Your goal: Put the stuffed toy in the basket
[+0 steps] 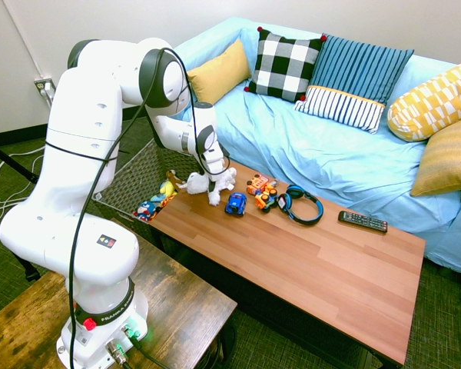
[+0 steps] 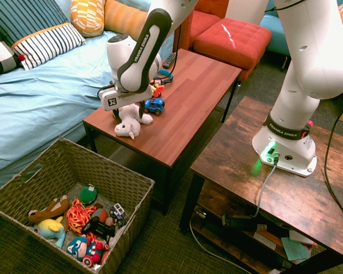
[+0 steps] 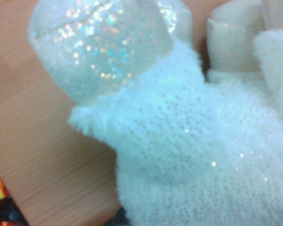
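White plush fills your wrist view: the stuffed animal (image 2: 128,121) lies on the coffee table's end nearest the woven basket (image 2: 142,193). Your gripper (image 2: 129,112) straddles it, fingers spread to either side, presumably to pinch its body. The wood-grain tabletop (image 2: 188,91) stands beside a sofa (image 1: 292,146) draped in pale blue.

Arm (image 1: 81,169): glossy white, rounded shells, small grey round caps along the links. Black rings at the joints. Black strip on 1 link, white lettering "FRANKA EMIKA" (image 2: 144,47); same words on the dark base collar (image 2: 286,130). 1 yellow triangle on a black label (image 1: 107,241). Red button (image 1: 89,324) near the base; green glow there. Black cable along the shell. Wrist bracket white, dark square logo, perhaps a letter.
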`<state>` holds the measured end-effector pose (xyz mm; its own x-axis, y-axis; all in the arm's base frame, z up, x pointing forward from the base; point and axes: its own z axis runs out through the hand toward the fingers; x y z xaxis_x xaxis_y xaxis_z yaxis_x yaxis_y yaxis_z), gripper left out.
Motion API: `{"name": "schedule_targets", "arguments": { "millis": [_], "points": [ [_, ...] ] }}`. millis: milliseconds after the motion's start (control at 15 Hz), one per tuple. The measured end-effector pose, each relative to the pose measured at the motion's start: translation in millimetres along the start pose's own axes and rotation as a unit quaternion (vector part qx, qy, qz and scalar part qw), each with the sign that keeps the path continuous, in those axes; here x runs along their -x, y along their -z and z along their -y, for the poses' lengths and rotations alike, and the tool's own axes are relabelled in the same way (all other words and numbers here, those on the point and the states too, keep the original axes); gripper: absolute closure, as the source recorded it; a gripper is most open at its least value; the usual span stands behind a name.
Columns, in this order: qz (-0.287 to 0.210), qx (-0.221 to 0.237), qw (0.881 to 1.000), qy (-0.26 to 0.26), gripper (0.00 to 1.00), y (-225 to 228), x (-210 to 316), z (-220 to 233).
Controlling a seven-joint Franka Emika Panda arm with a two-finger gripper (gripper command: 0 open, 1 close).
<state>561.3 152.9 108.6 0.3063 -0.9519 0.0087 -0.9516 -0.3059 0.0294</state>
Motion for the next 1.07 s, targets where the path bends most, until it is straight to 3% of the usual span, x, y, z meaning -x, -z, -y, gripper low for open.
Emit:
{"name": "schedule_targets", "arguments": {
  "millis": [533,1067],
  "points": [
    [0.016,0.007,0.999,0.028,1.0,-15,7,8],
    [0.018,0.014,0.987,0.16,1.0,-13,23,0]
  ]
}}
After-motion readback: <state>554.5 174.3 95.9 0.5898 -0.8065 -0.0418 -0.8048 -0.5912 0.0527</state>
